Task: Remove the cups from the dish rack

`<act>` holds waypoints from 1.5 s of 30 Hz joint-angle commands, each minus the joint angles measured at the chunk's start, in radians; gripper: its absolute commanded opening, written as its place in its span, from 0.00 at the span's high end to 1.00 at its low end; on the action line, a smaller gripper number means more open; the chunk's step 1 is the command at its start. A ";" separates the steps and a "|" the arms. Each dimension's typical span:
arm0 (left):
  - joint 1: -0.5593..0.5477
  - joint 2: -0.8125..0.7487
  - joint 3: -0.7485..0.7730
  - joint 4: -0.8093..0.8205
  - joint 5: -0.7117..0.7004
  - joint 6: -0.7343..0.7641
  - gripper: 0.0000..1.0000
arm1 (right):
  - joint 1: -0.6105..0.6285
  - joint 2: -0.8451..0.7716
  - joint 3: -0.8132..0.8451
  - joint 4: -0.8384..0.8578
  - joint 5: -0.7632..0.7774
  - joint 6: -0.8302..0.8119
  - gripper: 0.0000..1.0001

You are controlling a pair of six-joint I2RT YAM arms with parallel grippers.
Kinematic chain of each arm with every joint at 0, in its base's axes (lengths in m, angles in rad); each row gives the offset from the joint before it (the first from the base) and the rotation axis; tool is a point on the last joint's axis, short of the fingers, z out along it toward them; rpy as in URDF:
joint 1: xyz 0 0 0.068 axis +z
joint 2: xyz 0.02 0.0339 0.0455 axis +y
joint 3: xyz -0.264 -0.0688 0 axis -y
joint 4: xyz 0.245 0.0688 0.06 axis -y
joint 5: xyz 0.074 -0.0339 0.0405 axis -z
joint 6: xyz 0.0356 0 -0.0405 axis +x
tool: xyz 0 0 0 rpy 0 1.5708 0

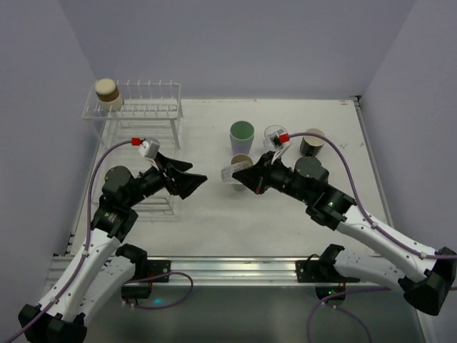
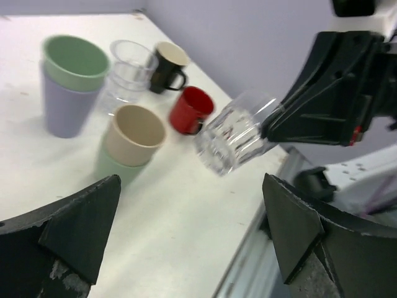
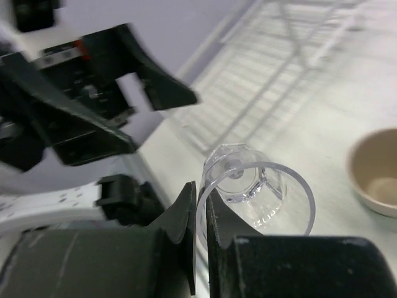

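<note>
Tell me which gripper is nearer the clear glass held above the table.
Right. The right gripper is shut on the rim of the glass; the left gripper stands open just short of it, not touching.

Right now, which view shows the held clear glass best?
Left wrist: the whole clear glass shows side-on, right tool on its rim. Right wrist looks into its mouth; the top view gives a small pale blur.

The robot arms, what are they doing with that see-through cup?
The right gripper is shut on the rim of a clear glass tumbler, holding it above the white table. The left gripper is open beside it, holding nothing. Other cups stand grouped on the table, and one beige cup sits on the white wire dish rack.
</note>
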 commanded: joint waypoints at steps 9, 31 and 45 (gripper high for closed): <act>-0.001 -0.071 0.077 -0.381 -0.382 0.332 0.00 | -0.224 0.146 0.186 -0.642 0.431 -0.191 1.00; -0.001 -0.099 0.065 -0.404 -0.457 0.335 0.00 | -0.238 0.729 0.344 -0.603 0.520 -0.237 1.00; -0.001 0.002 0.224 -0.413 -0.579 0.269 0.00 | -0.237 0.436 0.275 -0.576 0.493 -0.248 0.44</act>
